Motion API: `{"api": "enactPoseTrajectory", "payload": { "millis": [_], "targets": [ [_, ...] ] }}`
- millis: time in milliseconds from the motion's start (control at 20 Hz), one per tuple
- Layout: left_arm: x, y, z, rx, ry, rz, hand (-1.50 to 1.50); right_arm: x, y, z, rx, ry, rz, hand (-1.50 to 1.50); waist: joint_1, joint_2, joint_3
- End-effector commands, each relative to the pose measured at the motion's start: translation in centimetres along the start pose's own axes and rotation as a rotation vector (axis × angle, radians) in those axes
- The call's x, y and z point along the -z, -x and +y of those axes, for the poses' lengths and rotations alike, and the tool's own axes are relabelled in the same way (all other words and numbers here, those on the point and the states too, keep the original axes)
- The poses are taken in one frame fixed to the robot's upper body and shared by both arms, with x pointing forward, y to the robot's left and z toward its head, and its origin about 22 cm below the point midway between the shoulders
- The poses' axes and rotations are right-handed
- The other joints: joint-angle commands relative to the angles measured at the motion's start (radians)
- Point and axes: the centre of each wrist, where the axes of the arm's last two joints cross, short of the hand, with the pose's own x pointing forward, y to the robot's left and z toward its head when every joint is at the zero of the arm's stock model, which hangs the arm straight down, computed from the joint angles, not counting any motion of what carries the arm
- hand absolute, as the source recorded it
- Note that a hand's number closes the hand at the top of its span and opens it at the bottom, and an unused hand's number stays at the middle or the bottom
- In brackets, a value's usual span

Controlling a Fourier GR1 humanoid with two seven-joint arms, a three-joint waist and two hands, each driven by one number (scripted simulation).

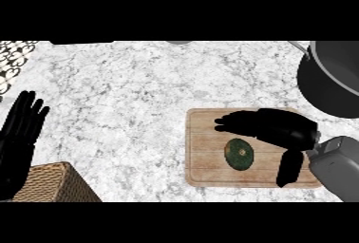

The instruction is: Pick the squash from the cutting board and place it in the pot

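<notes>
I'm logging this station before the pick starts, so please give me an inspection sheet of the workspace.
Surface: white-grey marbled counter.
Job's things: dark green oval squash lies on the light wooden cutting board; dark grey metal pot sits at the far right, partly out of view.
Clutter: brown woven wicker basket at the near left.
Hands: right hand open above the board, over the squash, not holding it; left hand open, resting at the left edge.
Cables: nothing seen.
Surroundings: patterned black-and-white strip at the far left.

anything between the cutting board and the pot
No. The head view shows only bare marble counter between the cutting board and the pot.
</notes>
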Motion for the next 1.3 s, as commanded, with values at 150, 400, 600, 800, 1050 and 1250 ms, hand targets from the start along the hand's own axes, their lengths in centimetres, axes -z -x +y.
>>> {"api": "enactPoseTrajectory", "payload": {
  "millis": [150, 400, 600, 800, 1050, 1250],
  "targets": [
    [3.6, -0.4, -0.8, -0.011, -0.030, -0.002, 0.00, 1.2, 0.0, 2.6, -0.070, 0.001, 0.096, -1.50, -0.014, 0.019, -0.044],
    [3.2, 0.3, -0.7, 0.000, -0.034, 0.015, 0.00, 1.8, 0.4, 2.9, -0.045, 0.004, 0.084, -1.50, 0.000, 0.017, -0.044],
    [4.3, -0.3, -1.0, 0.003, -0.033, 0.014, 0.00, 1.2, 1.2, 4.4, -0.060, -0.015, 0.097, -1.50, -0.009, 0.017, -0.044],
    [4.0, 0.5, -2.2, -0.009, -0.037, 0.013, 0.00, 3.3, 1.3, 5.0, -0.067, 0.007, 0.137, -1.50, 0.002, 0.018, -0.044],
    [4.5, 0.3, -2.4, -0.014, -0.027, 0.003, 0.00, 3.6, 2.6, 7.6, -0.056, 0.011, 0.147, -1.50, 0.000, 0.020, -0.043],
    [4.8, 0.2, -2.0, -0.010, -0.010, 0.013, 0.00, 4.7, 2.0, 5.4, -0.149, -0.058, 0.064, 1.50, 0.010, 0.021, -0.044]
  ]
}}
